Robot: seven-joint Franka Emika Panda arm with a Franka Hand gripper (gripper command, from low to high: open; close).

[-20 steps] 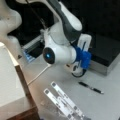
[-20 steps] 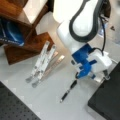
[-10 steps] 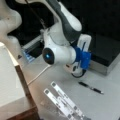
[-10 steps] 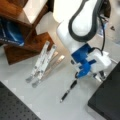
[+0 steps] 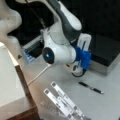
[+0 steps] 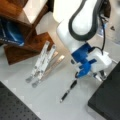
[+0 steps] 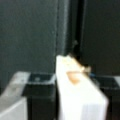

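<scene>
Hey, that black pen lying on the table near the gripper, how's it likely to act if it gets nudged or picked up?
The pen looks thin and round, so a sideways nudge would probably roll it across the table. It seems rigid and light. Lying flat, it leaves little height for the gripper to grasp.

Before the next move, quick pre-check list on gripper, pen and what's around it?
1. Gripper visible, low over the table, beside the black platform: ok.
2. Gripper open or shut: cannot tell.
3. Pen lying flat on the table, apart from the gripper in both front views: ok.
4. Anything held in the gripper: most likely yes; the wrist view shows only a white block close up.
5. Folding metal stand apart from the pen: ok.
6. Wooden shelf apart from the arm: ok.
</scene>
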